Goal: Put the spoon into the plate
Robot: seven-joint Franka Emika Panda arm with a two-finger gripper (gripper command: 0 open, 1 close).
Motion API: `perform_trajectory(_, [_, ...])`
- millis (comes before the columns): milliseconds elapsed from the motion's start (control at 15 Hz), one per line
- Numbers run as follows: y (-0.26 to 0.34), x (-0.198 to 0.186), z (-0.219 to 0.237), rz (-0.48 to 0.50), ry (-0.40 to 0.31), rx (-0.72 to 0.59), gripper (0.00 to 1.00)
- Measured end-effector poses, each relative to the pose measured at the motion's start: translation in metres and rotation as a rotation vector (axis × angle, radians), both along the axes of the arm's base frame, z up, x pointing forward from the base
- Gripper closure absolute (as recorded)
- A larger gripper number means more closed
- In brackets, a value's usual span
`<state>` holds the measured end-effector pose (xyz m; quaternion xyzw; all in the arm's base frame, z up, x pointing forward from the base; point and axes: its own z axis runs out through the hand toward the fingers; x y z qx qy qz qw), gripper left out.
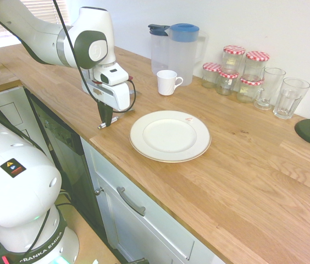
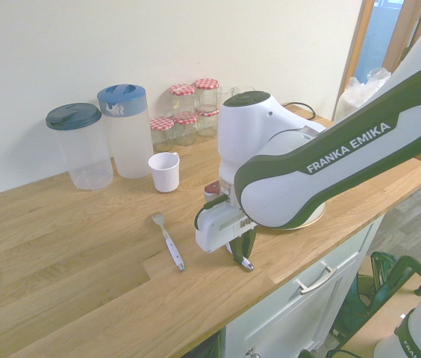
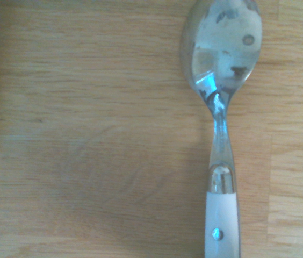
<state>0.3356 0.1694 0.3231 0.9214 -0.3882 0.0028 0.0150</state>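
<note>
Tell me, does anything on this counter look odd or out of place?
Nothing spilled or broken. A fork lies alone on the bare wood, apart from the plate, and the spoon by the robot's fingers sits near the counter's front edge.

Bare worktop [image 1: 116, 132] btwn pincer [image 1: 105, 122] & plate [image 1: 170, 136].

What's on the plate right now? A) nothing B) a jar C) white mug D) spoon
A: the plate is bare, and the spoon is at the hand, off to the plate's side.
</note>
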Motion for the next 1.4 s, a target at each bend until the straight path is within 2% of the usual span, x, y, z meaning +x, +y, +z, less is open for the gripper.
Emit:
perform_trajectory(200, [-0.006,0.007,0.013,-0.017,-0.03,0.013,1.0])
perform_trajectory(600, [-0.047,0.043,0.081,-0.072,-0.119,0.034,1.0])
perform_trajectory(933, [-0.12,0.059,0.081,-0.005,-0.117,0.058,1.0])
perform_trajectory(1400, [-0.17,0.061,0.055,-0.031,-0.094,0.06,1.0])
